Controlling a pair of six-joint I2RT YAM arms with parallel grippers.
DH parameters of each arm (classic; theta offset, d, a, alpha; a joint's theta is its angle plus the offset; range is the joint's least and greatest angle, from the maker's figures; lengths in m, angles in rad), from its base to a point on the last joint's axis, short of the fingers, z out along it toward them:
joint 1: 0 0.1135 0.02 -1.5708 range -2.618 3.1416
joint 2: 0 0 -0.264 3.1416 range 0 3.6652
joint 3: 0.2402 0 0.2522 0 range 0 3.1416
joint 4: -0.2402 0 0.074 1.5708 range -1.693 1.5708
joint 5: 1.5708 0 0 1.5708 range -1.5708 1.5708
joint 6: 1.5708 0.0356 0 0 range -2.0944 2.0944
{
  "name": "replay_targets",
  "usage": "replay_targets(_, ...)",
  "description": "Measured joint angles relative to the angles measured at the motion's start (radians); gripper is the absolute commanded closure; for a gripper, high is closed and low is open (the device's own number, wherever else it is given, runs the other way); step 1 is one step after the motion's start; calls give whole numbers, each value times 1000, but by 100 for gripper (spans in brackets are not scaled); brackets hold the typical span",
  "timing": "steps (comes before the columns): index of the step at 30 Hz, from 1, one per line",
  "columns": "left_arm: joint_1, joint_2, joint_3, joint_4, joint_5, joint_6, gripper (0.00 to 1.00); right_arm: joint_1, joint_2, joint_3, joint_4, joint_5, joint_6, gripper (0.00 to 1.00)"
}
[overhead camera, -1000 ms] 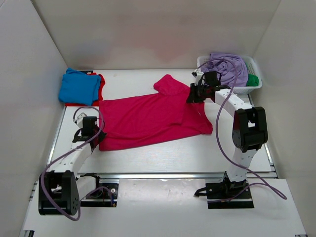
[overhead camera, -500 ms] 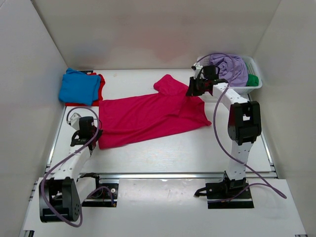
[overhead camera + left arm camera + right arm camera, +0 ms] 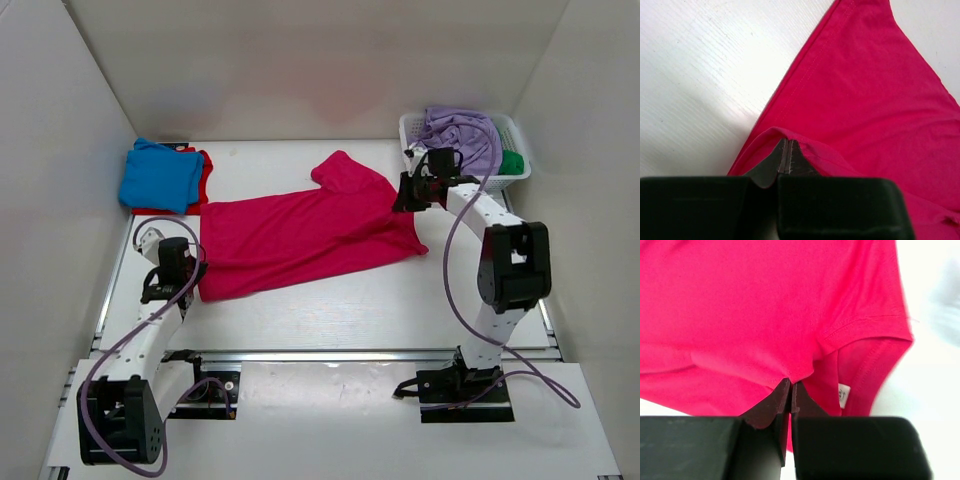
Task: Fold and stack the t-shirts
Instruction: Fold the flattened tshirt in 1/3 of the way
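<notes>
The crimson-pink t-shirt (image 3: 300, 235) lies spread across the middle of the table. My left gripper (image 3: 178, 276) is shut on its near-left hem corner; the left wrist view shows the cloth (image 3: 865, 100) pinched at the jaw tips (image 3: 788, 145). My right gripper (image 3: 405, 195) is shut on its right edge by the collar; the right wrist view shows the cloth (image 3: 765, 305) pinched at the tips (image 3: 791, 384). A folded bright blue shirt (image 3: 160, 175) lies on a red shirt (image 3: 203, 172) at the far left. Lavender (image 3: 462, 135) and green (image 3: 512, 162) shirts sit in the basket.
The white latticed basket (image 3: 412, 128) stands at the far right corner, just behind my right gripper. White walls enclose the table on three sides. A metal rail runs along the near edge (image 3: 330, 353).
Both grippers have moved slightly, the left upward and the right toward the right. The crimson-pink shirt still lies spread between them.
</notes>
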Motion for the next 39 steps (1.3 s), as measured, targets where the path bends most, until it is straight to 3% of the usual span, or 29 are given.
replay_targets(11, -76, -182, 52, -158, 5, 10, 100, 12, -300, -87, -54, 35, -46, 100)
replay_targets(22, -159, -345, 50, -327, 3, -21, 100, 24, -475, -251, -134, 50, -50, 100)
replay_targets(39, -214, -580, 58, -522, -64, -93, 100, 57, -694, -318, -217, 56, -33, 100)
